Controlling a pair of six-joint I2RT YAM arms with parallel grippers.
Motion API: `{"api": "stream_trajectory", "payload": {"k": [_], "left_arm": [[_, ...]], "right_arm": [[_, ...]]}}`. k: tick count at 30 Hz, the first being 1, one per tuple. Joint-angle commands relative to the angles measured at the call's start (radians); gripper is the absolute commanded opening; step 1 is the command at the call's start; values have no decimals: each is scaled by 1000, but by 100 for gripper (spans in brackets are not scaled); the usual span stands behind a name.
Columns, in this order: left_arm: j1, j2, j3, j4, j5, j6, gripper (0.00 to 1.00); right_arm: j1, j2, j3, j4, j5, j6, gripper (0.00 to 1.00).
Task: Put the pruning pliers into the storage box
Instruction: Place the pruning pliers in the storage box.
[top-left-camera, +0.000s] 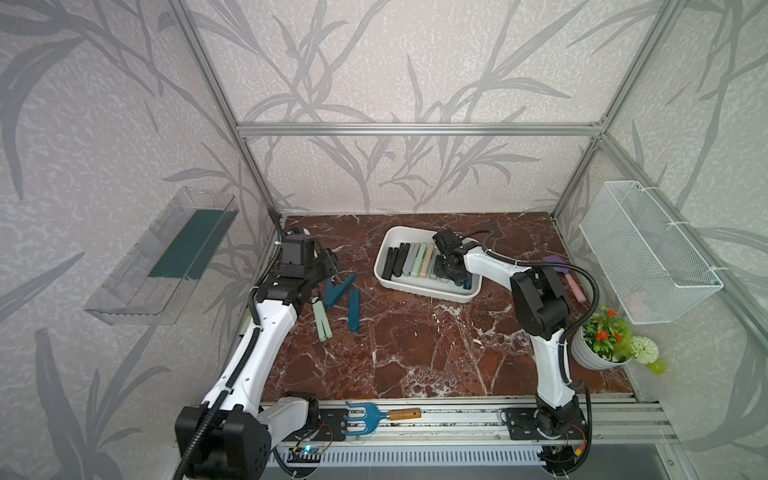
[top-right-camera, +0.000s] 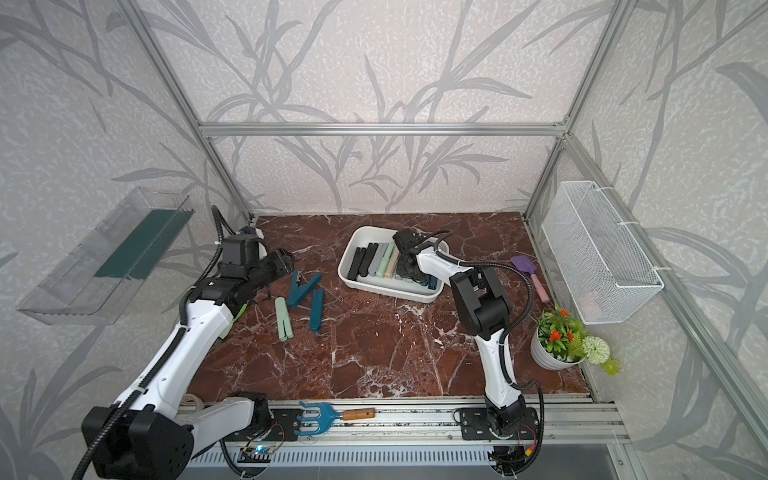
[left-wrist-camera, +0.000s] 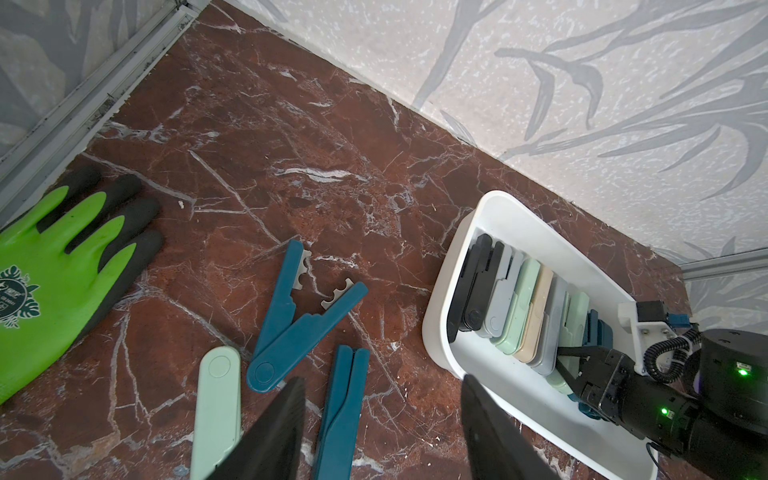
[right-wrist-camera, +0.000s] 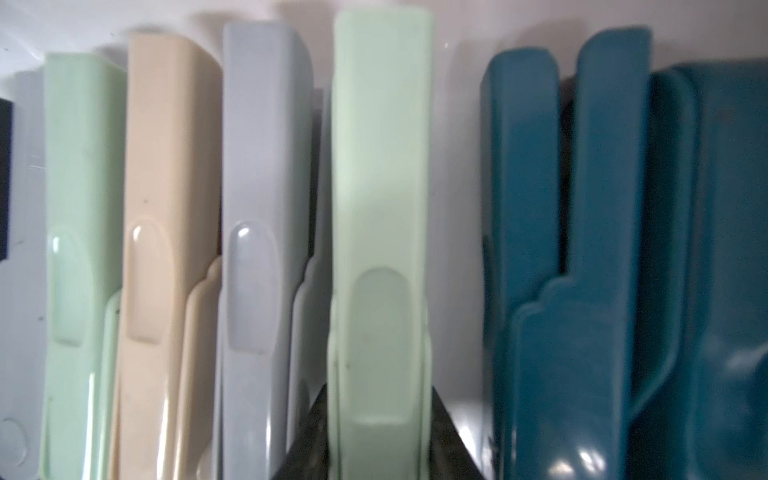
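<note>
With the right hand apparently clamped on a mint pliers standing in the storage box row, settle it flush before releasing; the left hand gapes empty above three loose pliers on the counter.

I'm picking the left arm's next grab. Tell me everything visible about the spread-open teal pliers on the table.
The open teal pliers lie flat on the marble table, outside the box. Two slim, plastic-looking dark teal arms meet at a round pivot and spread in a V; each tip bears a pale notched blade. A mint one and a shut teal one lie close beside it without touching. Nothing grips it.
</note>
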Motion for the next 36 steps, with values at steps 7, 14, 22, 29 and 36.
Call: {"api": "stream_trajectory", "payload": {"k": [7,14,22,29,36], "left_arm": [[5,-22,24,-26,-4,23,60],[6,-21,19,-32,4,22,60],[7,4,14,-37,21,17,60],[7,27,23,-53,32,19,60],[5,37,39,-73,67,44,60]], "right_arm": [[-10,13,15,4,-12,24,24],[-14,1,4,26,-27,29,31],[-21,-23,-9,31,-35,22,42],[-33,-66,-31,62,-54,-15,48],[-50,-146,-36,62,-79,-50,48]]}}
